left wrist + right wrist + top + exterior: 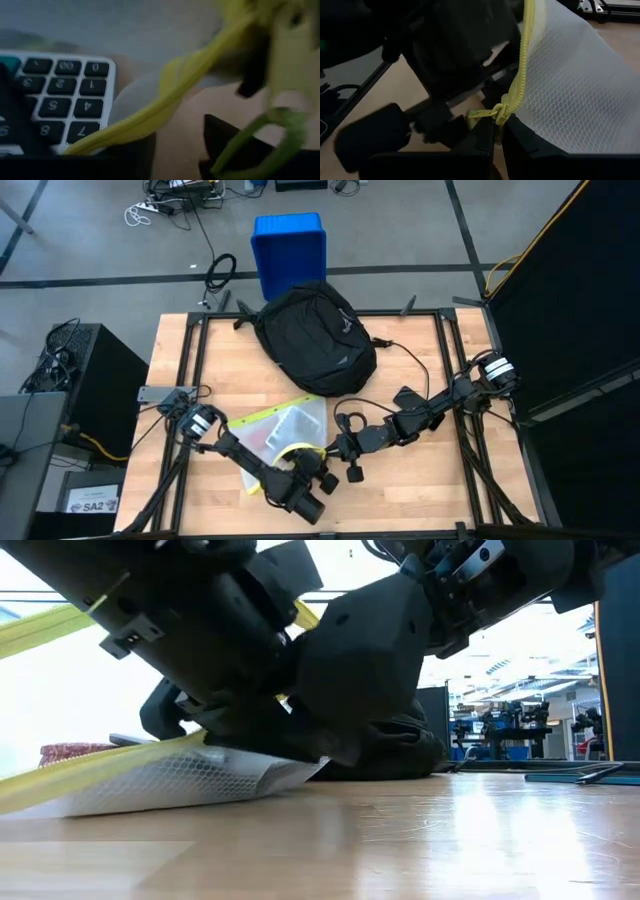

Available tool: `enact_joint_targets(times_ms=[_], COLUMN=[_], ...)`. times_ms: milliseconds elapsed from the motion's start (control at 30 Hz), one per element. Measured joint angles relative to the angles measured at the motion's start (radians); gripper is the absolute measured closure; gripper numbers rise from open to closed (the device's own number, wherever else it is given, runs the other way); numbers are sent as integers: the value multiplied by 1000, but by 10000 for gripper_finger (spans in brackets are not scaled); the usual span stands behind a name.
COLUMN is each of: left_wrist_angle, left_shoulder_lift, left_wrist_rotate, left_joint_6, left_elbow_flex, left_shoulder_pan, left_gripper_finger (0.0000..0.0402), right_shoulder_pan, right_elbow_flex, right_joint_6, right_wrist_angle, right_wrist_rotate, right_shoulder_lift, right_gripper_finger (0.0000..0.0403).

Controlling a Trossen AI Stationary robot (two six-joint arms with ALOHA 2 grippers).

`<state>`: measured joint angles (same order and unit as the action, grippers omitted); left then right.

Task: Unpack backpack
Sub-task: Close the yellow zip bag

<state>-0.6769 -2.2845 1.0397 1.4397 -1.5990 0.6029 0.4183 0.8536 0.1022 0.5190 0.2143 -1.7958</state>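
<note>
Left arm: reaches from the table's (410, 480) left edge toward its front centre, lying across the mesh pouch (285, 425).
Left hand (318, 472): sits at the pouch's front right corner, by the yellow zipper band. Its fingers are partly open; whether it grips anything cannot be told from the views.
Mesh pouch: translucent white mesh with a yellow zipper (520, 75), flat on the table in front of the backpack, left of centre. In the low view one end lifts off the wood under the arms.
Calculator (60, 95): shows through the pouch in the left wrist view, white body with dark number keys.
Backpack (315, 335): black, rounded, at the table's rear centre, just behind the pouch and apart from both hands.
Blue bin (290, 250): on the floor behind the table, just beyond the backpack.
Right hand (496, 131): at the pouch's front right corner, fingers pinched together on the yellow zipper's end, beside the pull (487, 114).
Right arm: extends from the table's right edge, angled in toward the front centre.
</note>
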Motion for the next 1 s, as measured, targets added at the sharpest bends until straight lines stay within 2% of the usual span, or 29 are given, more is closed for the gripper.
enact_joint_targets(times_ms=[100, 167, 567, 700, 867, 1000], left_wrist_angle=[0, 0, 34, 50, 124, 162], left_shoulder_lift=[0, 0, 0, 0, 0, 0], left_wrist_rotate=[-54, -64, -92, -91, -91, -92], left_joint_6=[-37, -54, -130, -132, -189, -215], left_elbow_flex=[0, 0, 0, 0, -9, -10], left_shoulder_pan=[-2, -2, 3, 8, 27, 32], left_gripper_finger=[365, 391, 402, 402, 402, 402], right_shoulder_pan=[0, -1, -1, 12, 27, 54], right_elbow_flex=[0, 0, 0, 0, 1, 1], right_joint_6=[-5, -17, -91, -171, -186, -193], right_wrist_angle=[0, 0, -10, -114, -299, -381], right_wrist_rotate=[-4, -6, -2, 2, 48, 82], right_shoulder_lift=[0, 0, 0, 2, 4, 4], right_gripper_finger=[403, 403, 399, 385, 369, 351])
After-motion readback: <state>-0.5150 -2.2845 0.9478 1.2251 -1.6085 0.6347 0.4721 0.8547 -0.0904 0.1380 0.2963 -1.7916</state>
